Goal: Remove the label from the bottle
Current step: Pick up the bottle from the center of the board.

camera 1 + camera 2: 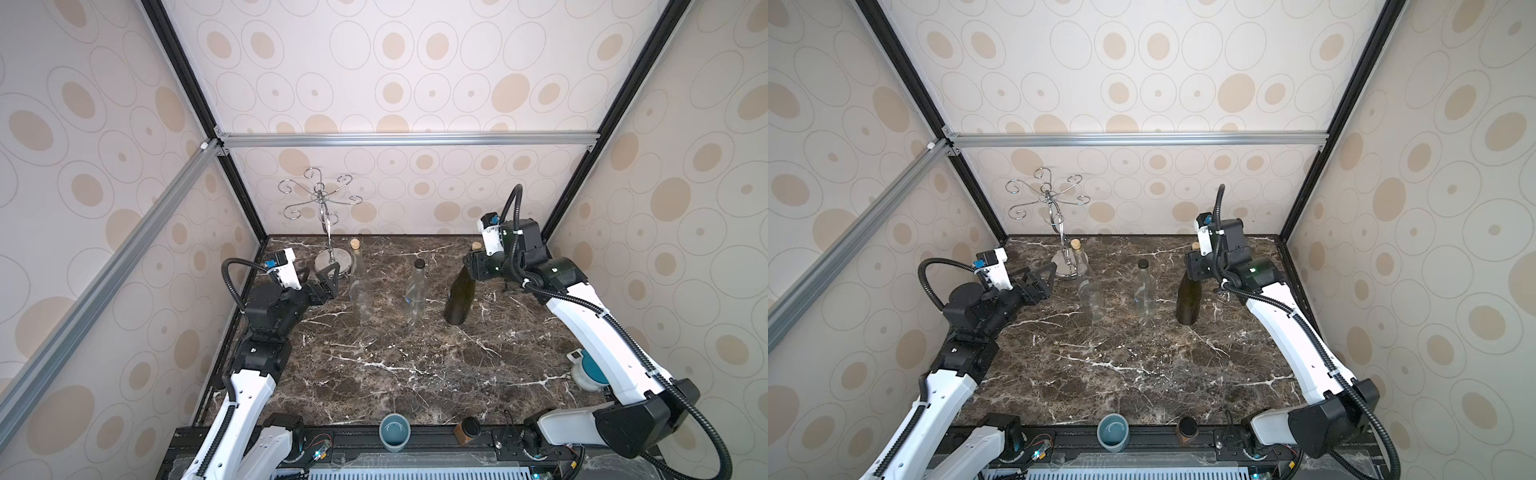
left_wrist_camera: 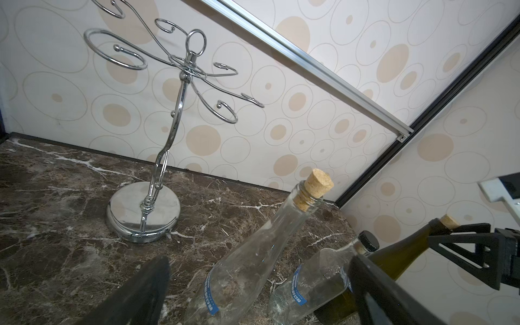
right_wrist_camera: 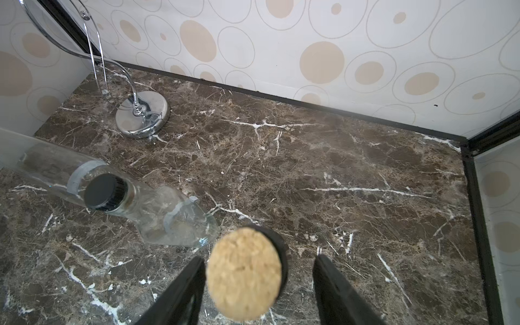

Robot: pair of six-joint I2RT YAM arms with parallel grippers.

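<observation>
- Both top views: left gripper (image 1: 322, 272) (image 1: 1040, 270) has its jaws spread to the full with nothing in them. It hangs near the chrome wire rack (image 1: 330, 232), short of the corked clear bottle (image 1: 360, 291).
- Both top views: right gripper (image 1: 468, 262) (image 1: 1192, 262) sits at the neck of the dark green bottle (image 1: 459, 301) (image 1: 1188, 299), just under its cork. I can't tell from here how tight the grip is.
- Dark green bottle is the rightmost of three in a row on the back half of the brown white-veined marble tabletop (image 1: 395, 365). It stands on its base with the long axis vertical and the cork end up.
- The capped clear bottle (image 1: 417, 291) is the middle one. A teal cup (image 1: 395, 432) sits at the front edge.
- Left wrist: both black fingers (image 2: 140, 295) are far apart and blurred, framing the two clear bottles without touching either.
- Left wrist: both clear bottles are smooth glass, each with a narrow blue label strip (image 2: 210, 295) low on the body, printed in white.
- Left wrist: rack is polished wire with curled hooks on a mirror-finish disc base.
- Left wrist: the dark bottle's neck is gloss olive, and a finger of the right gripper lies against it below the cork.
- Right wrist: view looks almost straight down the dark bottle's axis onto the cork (image 3: 243, 274), which is round, tan and grainy.
- Right wrist: jaws are partly open and straddle the neck. One finger (image 3: 180, 292) is close by the cork's edge and the other stands clear with marble showing between, so it isn't clamped.
- Right wrist: ribbed black screw cap (image 3: 105, 191) on the clear bottle nearby.
</observation>
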